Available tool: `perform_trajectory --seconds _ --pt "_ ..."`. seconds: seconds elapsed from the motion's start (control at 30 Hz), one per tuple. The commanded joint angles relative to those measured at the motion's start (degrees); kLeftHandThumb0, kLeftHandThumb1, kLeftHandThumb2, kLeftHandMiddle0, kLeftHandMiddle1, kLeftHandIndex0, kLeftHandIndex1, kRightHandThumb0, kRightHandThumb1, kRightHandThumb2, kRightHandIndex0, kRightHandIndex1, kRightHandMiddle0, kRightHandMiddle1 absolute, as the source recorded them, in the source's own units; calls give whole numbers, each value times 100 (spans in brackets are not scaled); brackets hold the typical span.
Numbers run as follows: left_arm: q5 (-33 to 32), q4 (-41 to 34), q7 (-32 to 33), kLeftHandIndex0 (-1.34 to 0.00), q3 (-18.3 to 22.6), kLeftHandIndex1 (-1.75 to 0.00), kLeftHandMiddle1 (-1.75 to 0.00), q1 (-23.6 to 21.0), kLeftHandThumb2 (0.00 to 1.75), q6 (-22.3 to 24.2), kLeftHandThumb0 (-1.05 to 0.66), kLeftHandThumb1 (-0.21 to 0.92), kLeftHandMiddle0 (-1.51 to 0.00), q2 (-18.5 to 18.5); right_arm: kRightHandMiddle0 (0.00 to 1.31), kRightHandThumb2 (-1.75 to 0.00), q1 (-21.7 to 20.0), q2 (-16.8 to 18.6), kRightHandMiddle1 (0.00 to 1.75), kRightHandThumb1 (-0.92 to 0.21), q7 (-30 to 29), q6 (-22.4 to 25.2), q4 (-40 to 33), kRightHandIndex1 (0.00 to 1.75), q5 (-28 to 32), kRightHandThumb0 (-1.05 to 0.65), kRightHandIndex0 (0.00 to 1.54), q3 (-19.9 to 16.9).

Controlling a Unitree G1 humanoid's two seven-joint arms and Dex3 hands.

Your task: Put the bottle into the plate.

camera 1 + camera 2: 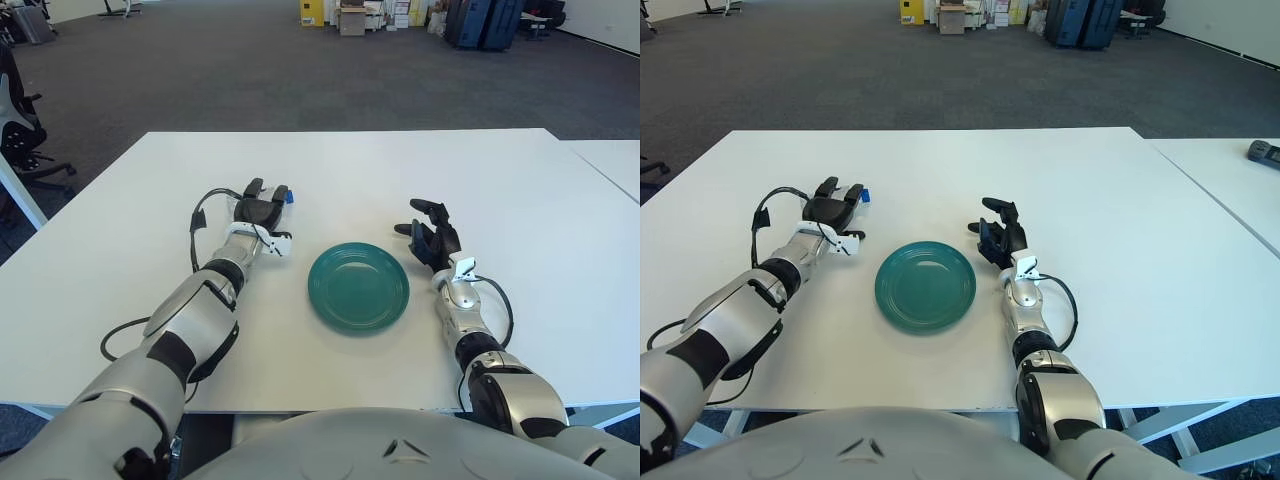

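The left hand (262,207) is opening over the blue-capped bottle (286,197), lying lengthwise away from the robot, left of the round teal plate (358,286).

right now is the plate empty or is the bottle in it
Empty. The green plate shows only bare glaze. The left hand is over the bottle, left of the plate.

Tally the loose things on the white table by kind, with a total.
Plates: 1, the green plate, with nothing in it.
Bottles: 1, the bottle, only its blue cap showing past the left robot hand.
Total: 2.
The right robot hand shows right of the plate.
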Motion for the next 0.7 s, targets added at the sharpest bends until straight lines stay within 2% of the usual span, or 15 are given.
perform_trajectory --seconds 0.0,0.33,0.37,0.5,0.67 --pt "-26 83 -180 -2 -29 -1 0 -108 79 100 -105 92 0 65 6 -78 815 103 113 -83 -16 -14 512 93 -73 -51 59 15" --pt "-247 179 -536 -6 131 -6 -2 124 85 128 -105 92 -4 141 5 -78 887 102 114 -85 -113 -103 422 94 -127 -46 58 57" --pt "-283 181 -575 -4 161 -11 -1 131 85 131 -105 92 -5 141 5 -78 892 100 114 -85 -118 -102 416 94 -129 -45 58 60" --pt "-433 181 -712 -1 289 -20 0 145 83 156 -105 92 -7 123 4 -79 920 84 113 -84 -118 -132 397 94 -134 -44 57 69" --pt "-710 173 -894 0 550 -21 0 187 77 164 -105 92 -7 113 4 -82 947 68 112 -81 -101 -148 380 93 -128 -42 58 69"
